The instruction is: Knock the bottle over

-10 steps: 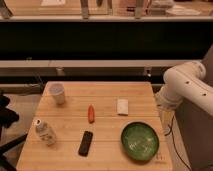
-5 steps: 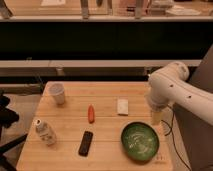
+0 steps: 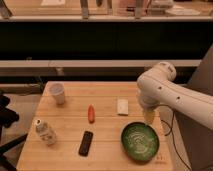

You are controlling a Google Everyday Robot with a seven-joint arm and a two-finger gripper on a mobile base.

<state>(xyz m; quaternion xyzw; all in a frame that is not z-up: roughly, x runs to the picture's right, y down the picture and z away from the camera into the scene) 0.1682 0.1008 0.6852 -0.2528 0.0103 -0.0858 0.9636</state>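
The bottle is small and clear, with a pale cap and a whitish label. It stands upright near the front left corner of the wooden table. My white arm reaches in from the right. My gripper hangs pointing down over the table's right side, just above the far rim of the green bowl and far to the right of the bottle. It is open and holds nothing.
A pale open cup stands at the back left. A red-orange carrot-like item, a white block and a black remote lie mid-table. A dark shelf unit runs behind the table, and a black chair part sits at the left.
The arm has swung leftward from beyond the table's right edge to over its right side. The gripper now hangs by the bowl. Nothing on the table has moved.
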